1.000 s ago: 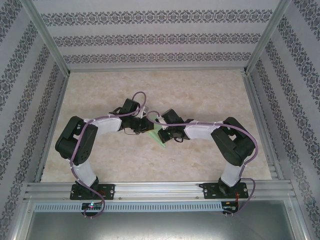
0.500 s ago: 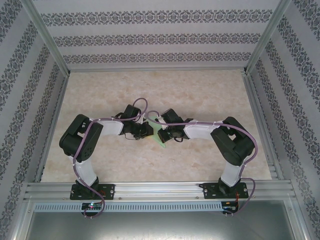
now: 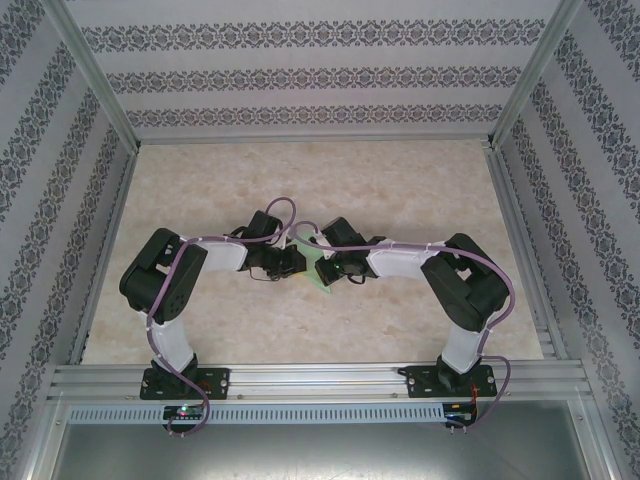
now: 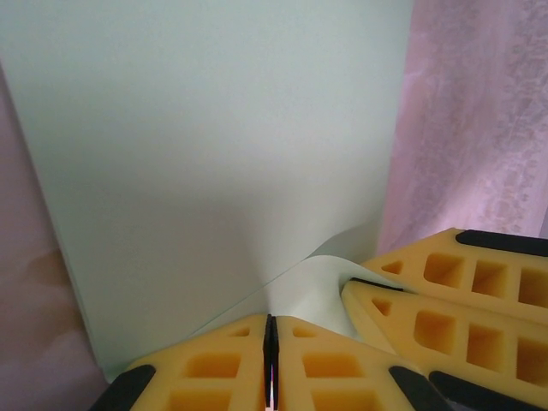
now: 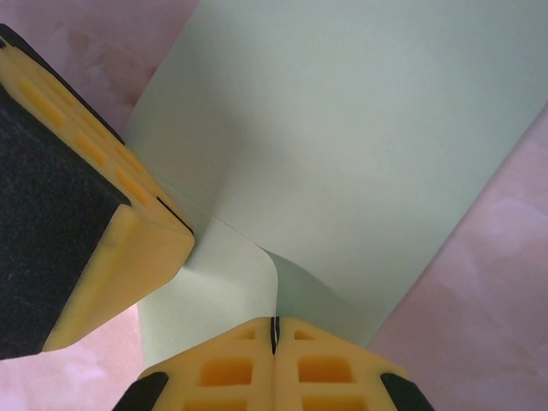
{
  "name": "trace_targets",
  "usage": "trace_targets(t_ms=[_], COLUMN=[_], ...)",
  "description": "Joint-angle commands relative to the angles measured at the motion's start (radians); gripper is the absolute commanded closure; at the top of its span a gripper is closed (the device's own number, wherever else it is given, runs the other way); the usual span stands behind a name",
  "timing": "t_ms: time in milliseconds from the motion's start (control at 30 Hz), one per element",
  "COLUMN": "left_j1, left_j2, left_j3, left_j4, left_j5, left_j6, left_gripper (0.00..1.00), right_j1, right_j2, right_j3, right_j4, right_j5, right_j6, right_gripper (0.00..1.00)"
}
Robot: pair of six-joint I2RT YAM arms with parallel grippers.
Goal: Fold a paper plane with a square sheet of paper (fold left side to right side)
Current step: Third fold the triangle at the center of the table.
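**Operator:** What is around the arms, and on what do they work?

**Observer:** You have a beige marbled table top [image 3: 420, 190], closed in by walls with dark flowered wallpaper stripes [image 3: 320, 75]. Both arms bend inward and meet near the middle of the table.

**Operator:** Where is the paper?

**Observer:** Your thin pale mint-green sheet of paper [image 3: 322, 275] lies between the two wrists. From above you see it as a small pointed green shape. In the wrist views most of it lies flat on the table, and one flap of it curls upward.

**Operator:** And my grippers?

**Observer:** Your left gripper [image 4: 271, 324] has its yellow fingers pressed together, and their tips press down on the folded-over flap of the paper. Your right gripper [image 5: 275, 324] is also clenched, with the curled flap ending at its closed tips. So only the right one pinches the paper. The two grippers are just beside each other, their tips almost touching over the same flap.
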Motion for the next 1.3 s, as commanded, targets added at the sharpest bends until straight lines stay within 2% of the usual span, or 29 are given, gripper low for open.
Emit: trace_targets(t_ms=[0,300,367,467,567,633,800,1267], left_j1=[-0.011,-0.011,-0.011,-0.01,-0.013,-0.014,-0.013,-0.014], left_j2=[0.04,0.063,0.065,0.06,0.056,0.058,0.054,0.05], left_j3=[-0.034,-0.025,-0.021,-0.018,-0.016,-0.014,-0.003,0.013], left_j4=[-0.065,-0.079,-0.079,-0.078,-0.082,-0.086,-0.105,-0.128], left_j5=[-0.093,-0.104,-0.102,-0.102,-0.103,-0.104,-0.107,-0.115], left_j6=[0.03,0.034,0.033,0.03,0.032,0.034,0.042,0.054], left_gripper=[0.87,0.88,0.88,0.88,0.88,0.88,0.88,0.88], right_j1=[-0.024,-0.086,-0.087,-0.086,-0.082,-0.074,-0.065,-0.067], right_j2=[0.006,-0.128,-0.157,-0.169,-0.14,-0.114,-0.071,-0.028], right_j3=[0.03,0.047,0.038,0.03,-0.006,-0.027,-0.032,-0.044], right_j4=[-0.043,-0.124,-0.147,-0.172,-0.12,-0.071,-0.02,-0.063], right_j5=[-0.052,-0.064,-0.103,-0.245,-0.394,-0.448,-0.447,-0.447], right_j6=[0.013,0.032,0.041,0.088,0.184,0.231,0.27,0.263], right_gripper=[0.93,0.74,0.74,0.79,0.82,0.83,0.83,0.84])
